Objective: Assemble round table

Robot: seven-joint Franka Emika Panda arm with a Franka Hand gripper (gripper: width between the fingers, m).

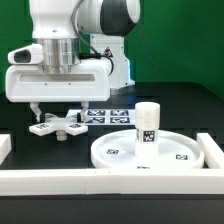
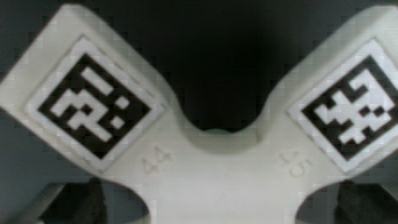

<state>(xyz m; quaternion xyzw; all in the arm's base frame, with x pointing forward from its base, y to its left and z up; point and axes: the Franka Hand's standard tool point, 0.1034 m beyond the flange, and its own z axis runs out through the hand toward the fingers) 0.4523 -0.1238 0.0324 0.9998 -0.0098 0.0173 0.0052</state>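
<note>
Black worktop (image 1: 185, 110) is carrying the foot piece (image 1: 56, 127); the claw (image 1: 55, 113) is down around it, fingers apart, seemingly lining up a grasp, while the leg (image 1: 148, 125) is standing on the disc (image 1: 115, 153).

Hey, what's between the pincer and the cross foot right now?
Nothing. In the exterior view the open pincer straddles the foot's middle, and the gap between them is bare. The wrist view shows just the foot, with nothing in front of it.

Upright leg (image 1: 148, 122) obstructs disc (image 1: 115, 152); border bar (image 1: 60, 182) alongside
</note>
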